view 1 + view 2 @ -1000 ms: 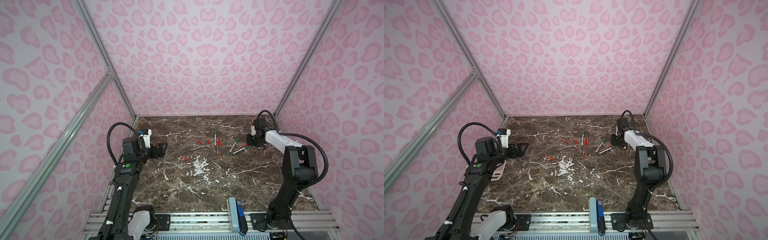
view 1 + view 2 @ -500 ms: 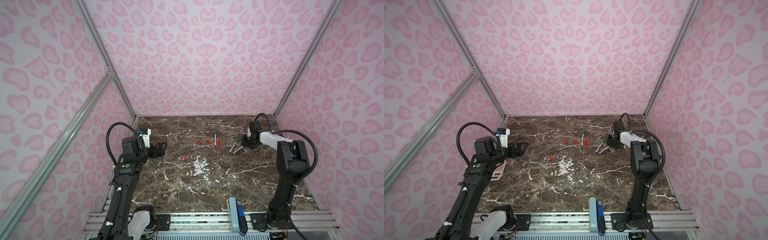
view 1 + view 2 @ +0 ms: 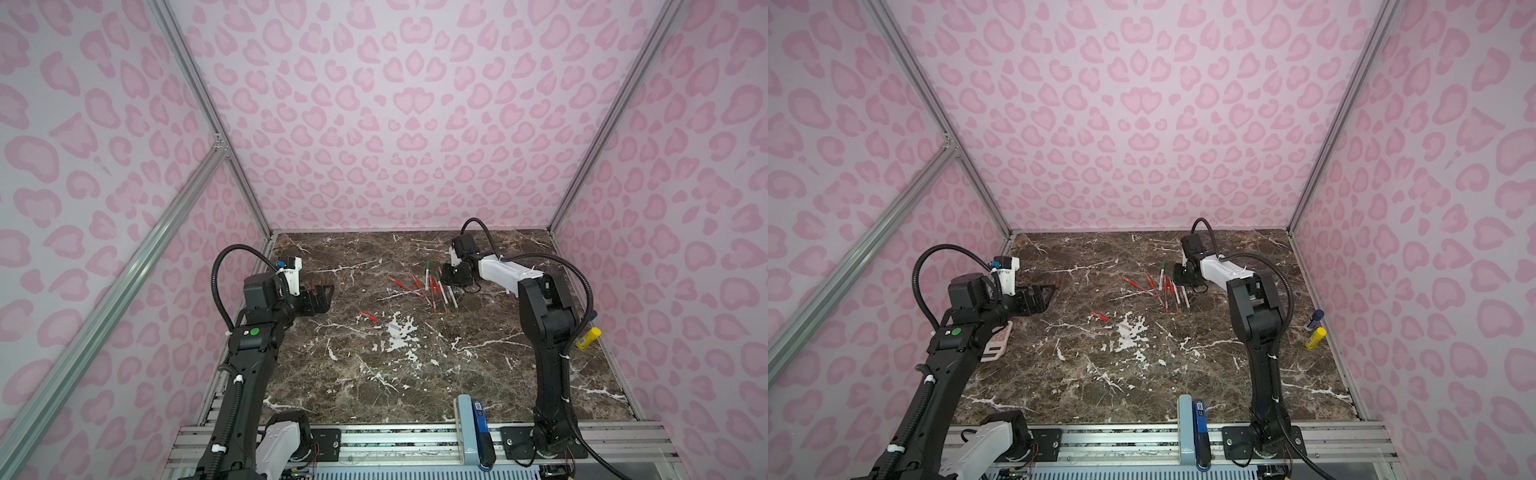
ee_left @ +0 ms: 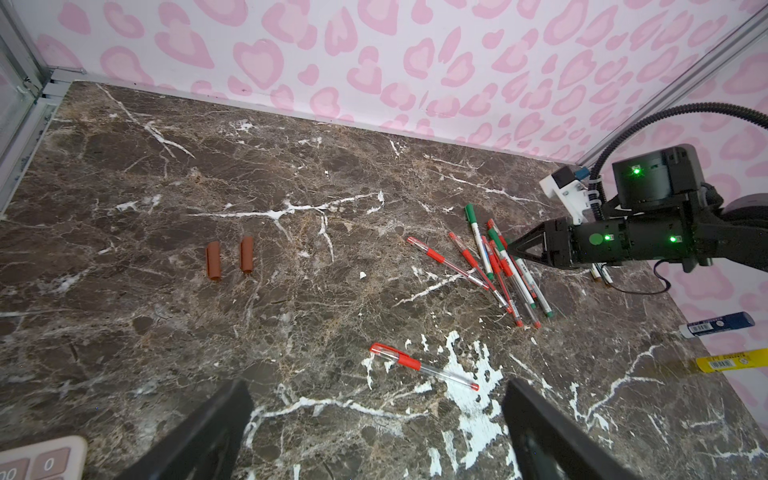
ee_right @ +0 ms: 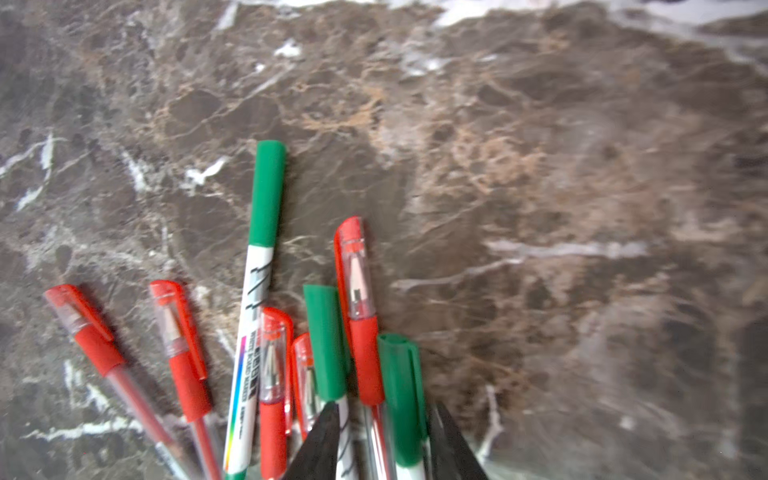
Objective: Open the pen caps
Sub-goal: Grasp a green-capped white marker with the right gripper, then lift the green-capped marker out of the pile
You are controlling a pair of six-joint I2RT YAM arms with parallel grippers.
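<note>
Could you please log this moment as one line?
left gripper open | right gripper open, straddling green pen cap | pens clustered

Glossy plastic pens [image 5: 253, 291], polished marble-look table [image 4: 166, 166]

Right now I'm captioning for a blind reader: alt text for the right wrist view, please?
The right hand, open, has its two dark tips either side of a green cap and a red pen, among capped pens clustered on a brown marble table. Five red-capped and three green-capped ones show, slightly blurred.
</note>
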